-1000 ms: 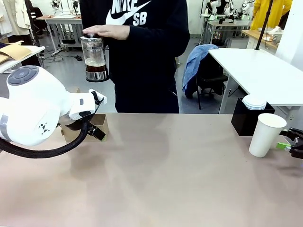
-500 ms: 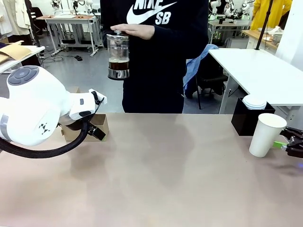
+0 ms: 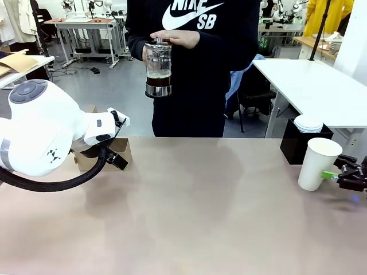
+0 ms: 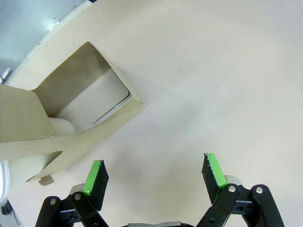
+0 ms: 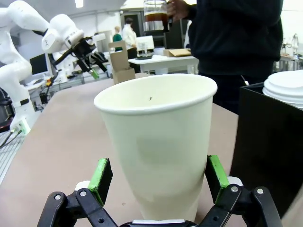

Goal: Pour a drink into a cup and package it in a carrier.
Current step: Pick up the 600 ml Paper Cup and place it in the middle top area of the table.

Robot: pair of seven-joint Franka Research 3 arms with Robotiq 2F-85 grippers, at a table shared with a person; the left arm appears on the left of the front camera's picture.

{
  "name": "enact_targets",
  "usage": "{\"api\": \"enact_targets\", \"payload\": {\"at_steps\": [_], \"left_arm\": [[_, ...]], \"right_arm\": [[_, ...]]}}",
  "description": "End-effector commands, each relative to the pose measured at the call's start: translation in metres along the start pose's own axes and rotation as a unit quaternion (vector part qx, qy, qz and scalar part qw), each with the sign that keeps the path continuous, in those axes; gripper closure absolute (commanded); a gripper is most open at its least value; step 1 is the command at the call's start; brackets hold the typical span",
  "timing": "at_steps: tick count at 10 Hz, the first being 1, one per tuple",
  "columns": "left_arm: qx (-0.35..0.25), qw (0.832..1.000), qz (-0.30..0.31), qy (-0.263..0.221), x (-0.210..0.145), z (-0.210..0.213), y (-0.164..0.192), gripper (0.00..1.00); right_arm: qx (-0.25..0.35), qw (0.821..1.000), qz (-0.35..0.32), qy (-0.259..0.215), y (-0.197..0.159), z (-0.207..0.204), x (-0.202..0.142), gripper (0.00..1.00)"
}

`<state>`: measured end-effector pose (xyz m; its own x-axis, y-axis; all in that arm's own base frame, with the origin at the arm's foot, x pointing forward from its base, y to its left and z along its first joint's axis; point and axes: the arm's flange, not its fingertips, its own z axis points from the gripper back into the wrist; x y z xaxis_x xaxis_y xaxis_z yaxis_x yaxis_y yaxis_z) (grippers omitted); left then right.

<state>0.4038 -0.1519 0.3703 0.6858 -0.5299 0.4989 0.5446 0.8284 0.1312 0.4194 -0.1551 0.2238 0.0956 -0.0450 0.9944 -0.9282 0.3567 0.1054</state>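
The cup (image 3: 319, 163), far right on the table (image 3: 200, 217), has shifted left as the right tool (image 3: 343, 176) closes in, wide around it, ungripped. The person's drink (image 3: 158, 81) has come centre, so pouring looks near. The left tool (image 4: 154, 175) hangs wide beside the carrier (image 4: 71, 123).

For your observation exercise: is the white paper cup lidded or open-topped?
Open-topped. The cup shows a bare rolled rim and a hollow mouth in the right wrist view; no lid sits on it.

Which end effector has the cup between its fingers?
The right end effector: the white paper cup stands between its pads; the left end effector frames bare table.
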Motion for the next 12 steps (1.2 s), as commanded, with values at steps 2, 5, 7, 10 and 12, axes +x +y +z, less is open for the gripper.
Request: {"api": "enact_targets", "payload": {"at_steps": [2, 5, 7, 10, 12], "left_arm": [[0.000, 1.000, 0.000, 0.000, 0.000, 0.000, 0.000, 0.00], [0.000, 1.000, 0.000, 0.000, 0.000, 0.000, 0.000, 0.00], [0.000, 1.000, 0.000, 0.000, 0.000, 0.000, 0.000, 0.00], [0.000, 1.000, 0.000, 0.000, 0.000, 0.000, 0.000, 0.00], [0.000, 1.000, 0.000, 0.000, 0.000, 0.000, 0.000, 0.00]], "right_arm": [[0.010, 1.000, -0.023, -0.002, -0.014, -0.021, 0.003, 0.00], [0.015, 0.999, -0.029, -0.001, -0.022, -0.036, 0.004, 0.00], [0.020, 0.999, -0.034, 0.000, -0.025, -0.042, 0.002, 0.00], [0.032, 0.999, -0.023, -0.002, -0.019, -0.038, 0.000, 0.20], [0.032, 0.999, -0.023, -0.002, -0.019, -0.038, 0.000, 0.20]]}}
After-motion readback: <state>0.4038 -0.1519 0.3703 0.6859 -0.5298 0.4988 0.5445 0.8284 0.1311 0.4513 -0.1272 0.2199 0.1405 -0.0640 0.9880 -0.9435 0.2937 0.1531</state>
